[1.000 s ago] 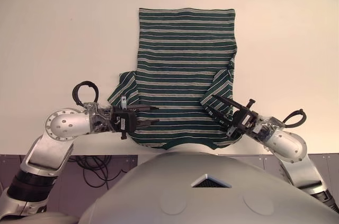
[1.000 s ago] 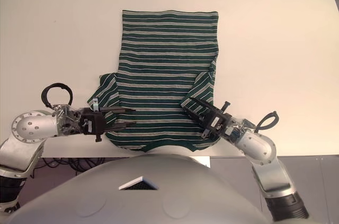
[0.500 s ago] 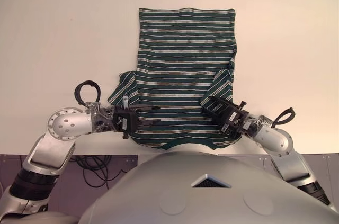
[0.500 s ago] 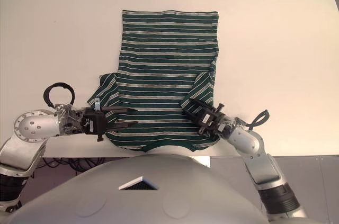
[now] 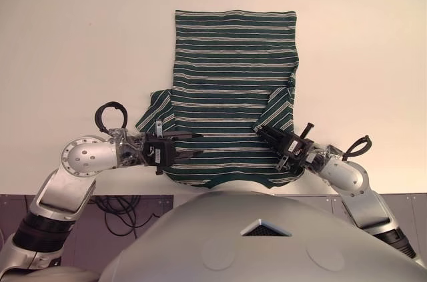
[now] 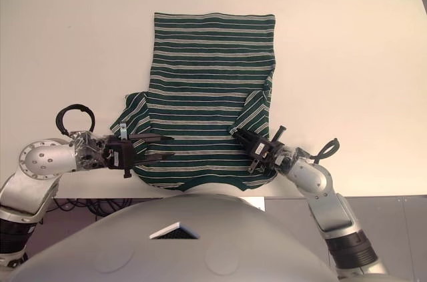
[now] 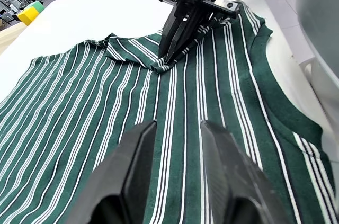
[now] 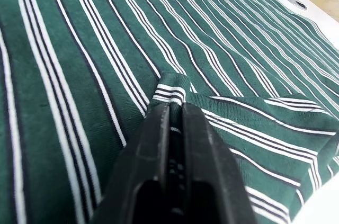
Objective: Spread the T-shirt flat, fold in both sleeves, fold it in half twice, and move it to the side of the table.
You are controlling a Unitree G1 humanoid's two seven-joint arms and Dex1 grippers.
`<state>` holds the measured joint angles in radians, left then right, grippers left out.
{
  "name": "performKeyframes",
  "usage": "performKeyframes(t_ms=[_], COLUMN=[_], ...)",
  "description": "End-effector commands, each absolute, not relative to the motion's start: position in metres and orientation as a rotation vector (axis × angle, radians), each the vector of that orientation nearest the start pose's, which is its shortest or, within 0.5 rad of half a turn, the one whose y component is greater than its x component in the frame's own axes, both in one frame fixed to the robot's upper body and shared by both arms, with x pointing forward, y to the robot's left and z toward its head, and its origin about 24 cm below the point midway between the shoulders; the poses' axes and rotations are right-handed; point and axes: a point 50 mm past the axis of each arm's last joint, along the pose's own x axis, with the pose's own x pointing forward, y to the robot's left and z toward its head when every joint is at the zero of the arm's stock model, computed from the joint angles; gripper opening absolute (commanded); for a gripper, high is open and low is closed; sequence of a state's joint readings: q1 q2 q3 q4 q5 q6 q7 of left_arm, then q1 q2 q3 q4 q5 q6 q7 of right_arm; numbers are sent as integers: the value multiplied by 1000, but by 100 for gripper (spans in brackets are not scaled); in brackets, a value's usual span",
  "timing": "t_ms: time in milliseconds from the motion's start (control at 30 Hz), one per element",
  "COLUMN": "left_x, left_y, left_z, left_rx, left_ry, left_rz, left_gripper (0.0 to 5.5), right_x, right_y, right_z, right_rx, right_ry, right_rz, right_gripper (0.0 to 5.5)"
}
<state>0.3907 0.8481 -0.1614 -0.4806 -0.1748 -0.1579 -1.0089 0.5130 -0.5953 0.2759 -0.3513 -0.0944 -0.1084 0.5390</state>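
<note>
Right gripper (image 5: 261,130), its two fingers pressed together, pinches the striped cuff (image 8: 170,92) of the right sleeve (image 5: 280,105). This sleeve lies folded in over the chest of a green T-shirt (image 5: 233,62) with white stripes. The pinch sits just beyond the collar (image 7: 278,105), toward its right side.

The T-shirt lies flat on a pale table (image 5: 80,42). The collar is at the edge nearest the robot and the hem (image 5: 235,12) at the far end, so the long axis runs straight away from the collar.

Left gripper (image 5: 200,146) hovers low over the cloth just left of the collar. Its fingers are spread, hold nothing, and point across the chest toward the right gripper. The two grippers are near each other but apart.

The left sleeve (image 5: 152,112) sticks out sideways, not yet folded. It is farther left of the collar than the left gripper's fingertips and a little nearer the hem. It therefore lies behind and outside the spread fingers, which point away from it.

The left arm is much the nearer one. It would likely need to draw outward and turn to take that sleeve's edge, then carry it in toward the collar's midline.
</note>
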Motion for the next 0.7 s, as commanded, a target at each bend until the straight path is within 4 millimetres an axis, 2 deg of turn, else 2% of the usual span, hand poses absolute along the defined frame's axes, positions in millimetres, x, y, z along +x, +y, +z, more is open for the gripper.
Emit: performKeyframes(t_ms=[33, 200, 367, 700], left_x=[136, 136, 136, 138], left_y=[174, 175, 175, 174], left_z=[76, 76, 75, 75], left_rx=[570, 573, 576, 585], left_ry=[156, 160, 163, 159], left_rz=[-1409, -1411, -1410, -1412], left_gripper=[148, 148, 148, 148], right_x=[121, 124, 131, 135], right_y=[-162, -161, -173, -191], right_z=[13, 27, 48, 59], right_rx=[-457, -395, -305, -144], right_ry=[308, 235, 170, 208], right_rz=[893, 869, 804, 748], right_gripper=[1, 1, 1, 1])
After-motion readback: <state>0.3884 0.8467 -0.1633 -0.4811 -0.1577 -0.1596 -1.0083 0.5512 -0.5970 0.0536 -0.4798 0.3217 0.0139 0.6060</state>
